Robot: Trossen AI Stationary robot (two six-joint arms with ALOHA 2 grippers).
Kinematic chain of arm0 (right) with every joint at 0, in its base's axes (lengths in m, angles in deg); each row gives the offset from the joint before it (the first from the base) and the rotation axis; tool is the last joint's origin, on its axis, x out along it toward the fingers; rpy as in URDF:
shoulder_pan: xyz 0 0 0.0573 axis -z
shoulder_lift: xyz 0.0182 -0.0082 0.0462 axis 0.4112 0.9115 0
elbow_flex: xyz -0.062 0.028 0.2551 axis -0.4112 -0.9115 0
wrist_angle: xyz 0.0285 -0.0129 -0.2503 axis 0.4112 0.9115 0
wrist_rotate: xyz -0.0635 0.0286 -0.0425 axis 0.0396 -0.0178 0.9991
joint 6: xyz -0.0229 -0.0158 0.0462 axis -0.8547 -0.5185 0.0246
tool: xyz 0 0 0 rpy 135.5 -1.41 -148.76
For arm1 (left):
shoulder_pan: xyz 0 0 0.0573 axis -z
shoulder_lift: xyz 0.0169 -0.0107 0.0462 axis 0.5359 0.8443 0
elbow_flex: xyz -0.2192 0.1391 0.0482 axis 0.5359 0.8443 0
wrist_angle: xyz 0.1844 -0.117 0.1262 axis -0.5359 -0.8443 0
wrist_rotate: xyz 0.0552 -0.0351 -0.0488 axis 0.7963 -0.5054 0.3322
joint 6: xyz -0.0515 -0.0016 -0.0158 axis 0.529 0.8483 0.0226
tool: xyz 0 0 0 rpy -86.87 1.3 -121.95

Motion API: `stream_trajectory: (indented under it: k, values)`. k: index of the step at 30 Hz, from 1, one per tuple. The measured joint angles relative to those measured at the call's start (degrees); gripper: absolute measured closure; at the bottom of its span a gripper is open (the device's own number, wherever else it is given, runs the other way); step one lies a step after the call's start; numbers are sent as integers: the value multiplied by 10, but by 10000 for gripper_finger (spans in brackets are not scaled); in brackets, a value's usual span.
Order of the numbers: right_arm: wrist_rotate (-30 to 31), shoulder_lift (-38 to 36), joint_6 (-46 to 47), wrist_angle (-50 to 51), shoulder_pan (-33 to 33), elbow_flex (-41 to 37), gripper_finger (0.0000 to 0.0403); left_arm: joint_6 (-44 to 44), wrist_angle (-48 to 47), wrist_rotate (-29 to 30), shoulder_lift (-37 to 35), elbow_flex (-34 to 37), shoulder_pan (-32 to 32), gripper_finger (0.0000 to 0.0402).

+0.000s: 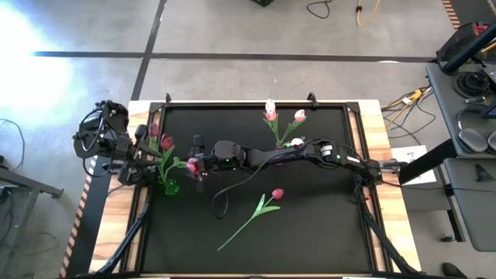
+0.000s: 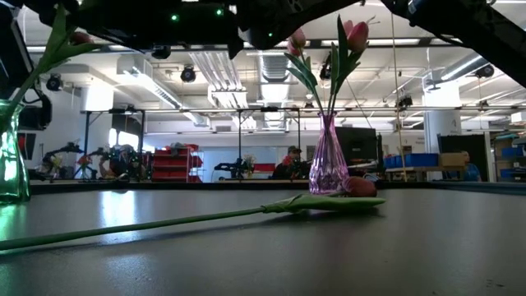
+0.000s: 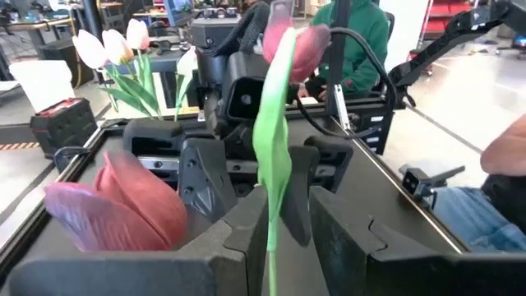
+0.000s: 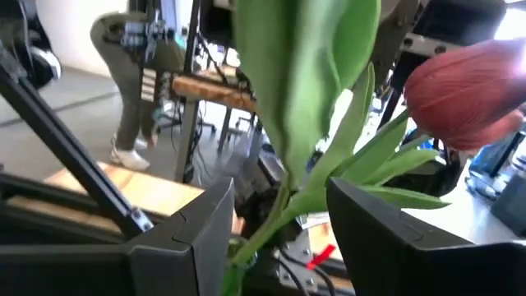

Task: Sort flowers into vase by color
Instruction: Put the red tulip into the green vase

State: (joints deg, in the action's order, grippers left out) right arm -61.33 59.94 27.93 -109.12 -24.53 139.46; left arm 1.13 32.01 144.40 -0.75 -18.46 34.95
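Note:
A green vase (image 1: 170, 187) at the table's left holds red tulips (image 1: 166, 142). My right gripper (image 1: 198, 165) reaches across to them and stands open, its fingers either side of a green stem (image 4: 279, 205), beside a red head (image 4: 460, 90). My left gripper (image 1: 147, 161) faces it from the left edge, and a stem (image 3: 271, 222) runs down between its fingers (image 3: 288, 205), which stand slightly apart. A pink vase (image 1: 279, 144) at the far middle holds pale tulips (image 1: 270, 110). One red tulip (image 1: 260, 208) lies flat on the mat. My left gripper has a red tulip's stem (image 3: 270, 247) standing upright in the narrow gap between its level fingers. I cannot tell whether the fingers touch it.
The loose tulip's long stem (image 2: 148, 224) slants toward the near left, its head (image 2: 359, 187) in front of the pink vase (image 2: 328, 164). The black mat has free room at the near side and the right. People and benches show beyond the table.

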Motion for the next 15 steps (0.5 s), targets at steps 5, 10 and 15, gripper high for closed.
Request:
stream_trajectory:
  k: [5,10,15]
  values:
    - [16,-25,-29,52,0,0,212,-34,16,1,31,0,0,324]
    - [25,-38,-44,93,0,0,215,-49,22,7,86,-16,0,324]
    - [31,-51,-61,145,1,-2,240,-48,19,42,156,-62,-1,324]
